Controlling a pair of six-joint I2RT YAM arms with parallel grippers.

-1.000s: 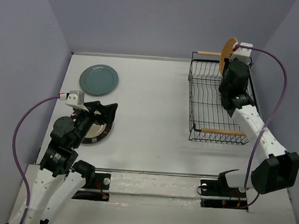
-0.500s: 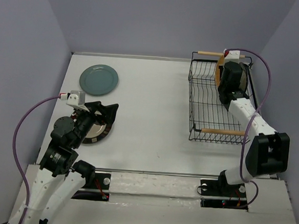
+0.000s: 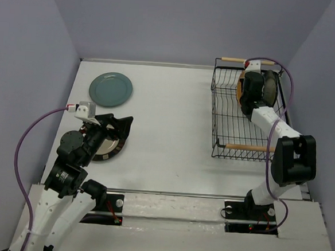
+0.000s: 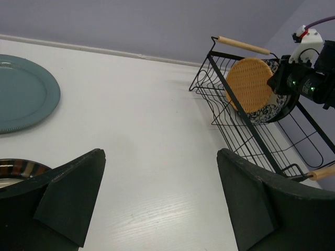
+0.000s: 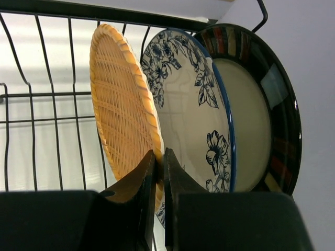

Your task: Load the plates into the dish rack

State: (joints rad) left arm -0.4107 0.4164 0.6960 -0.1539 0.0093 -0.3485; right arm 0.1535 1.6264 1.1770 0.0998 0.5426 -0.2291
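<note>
My left gripper [image 3: 119, 129] hangs wide open and empty over the striped plate [image 3: 109, 148] on the table. Farther off, my right gripper [image 5: 159, 156] pinches the rim of the woven plate [image 5: 118, 99], upright in the dish rack [image 3: 226, 106] beside the floral plate [image 5: 193, 104]. I'd seat it between tines before releasing.

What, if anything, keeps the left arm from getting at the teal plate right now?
Probably nothing, so likely yes: the teal plate lies flat on bare table just beyond the left tool, which is open and empty.

Three plates [image 5: 188, 115] in dish rack [image 3: 228, 115] — two far left.
</note>
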